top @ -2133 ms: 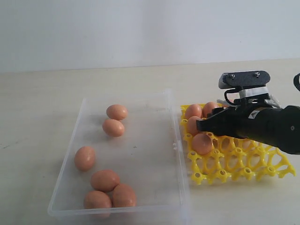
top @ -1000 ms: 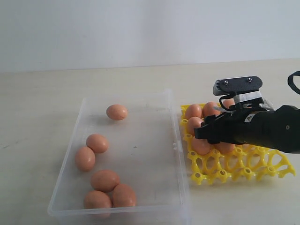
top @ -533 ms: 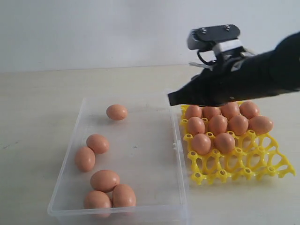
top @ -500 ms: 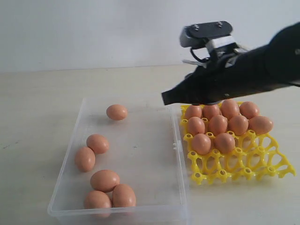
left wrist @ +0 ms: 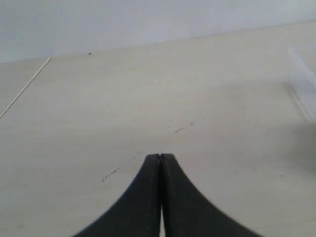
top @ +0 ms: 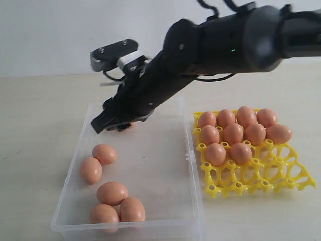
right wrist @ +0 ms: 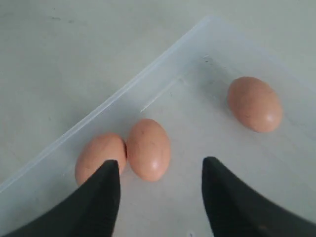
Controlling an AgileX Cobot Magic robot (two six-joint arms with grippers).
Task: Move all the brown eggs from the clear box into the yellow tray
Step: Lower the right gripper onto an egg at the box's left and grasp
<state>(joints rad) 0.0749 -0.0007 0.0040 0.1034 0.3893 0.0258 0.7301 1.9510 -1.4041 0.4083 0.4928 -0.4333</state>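
The right arm (top: pixel 215 45) stretches across the middle, slanting downward. The right gripper (right wrist: pixel 160 167) hangs with its jaws wide apart. The left gripper (left wrist: pixel 160 158) has its jaws pressed together.

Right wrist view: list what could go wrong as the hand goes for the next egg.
1. Two brown eggs lie touching beside the wall of the clear box, and the open right hand is right by them: a finger could strike or shove the neighbour.
2. The eggs lie loose on the smooth floor, so a glancing touch might roll one away.
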